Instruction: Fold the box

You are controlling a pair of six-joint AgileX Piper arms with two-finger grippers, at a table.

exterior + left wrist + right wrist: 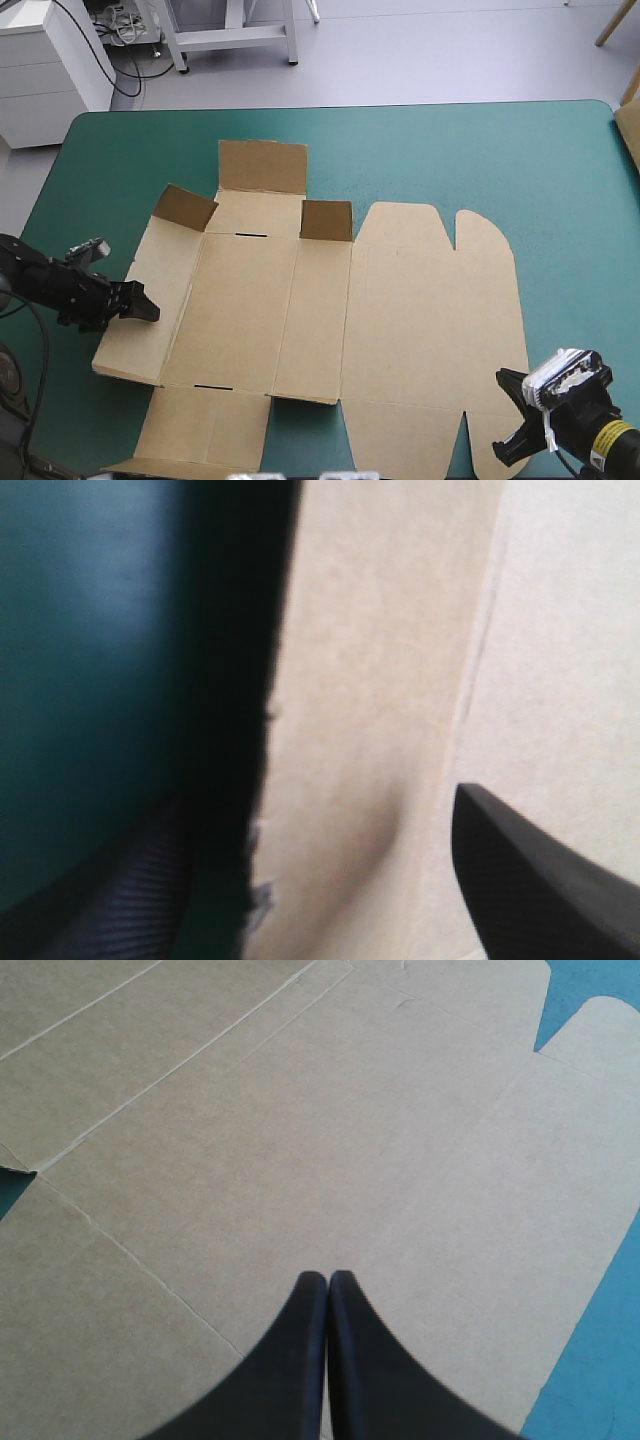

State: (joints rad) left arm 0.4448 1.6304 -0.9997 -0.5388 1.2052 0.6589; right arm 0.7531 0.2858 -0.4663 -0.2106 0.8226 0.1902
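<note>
Left wrist view: the left gripper (pixel 330 815) stands wide open, straddling the left edge of the box (pixel 380 630), likely placed to raise that wall. The right gripper (pixel 328 1278), pinched closed on nothing, hangs over the box's lower right in the high view, seemingly waiting. Brown and mostly flat, the box fills mid-frame on the teal-green cover (pixel 500 150), two small flaps (pixel 185 207) upturned.
</note>
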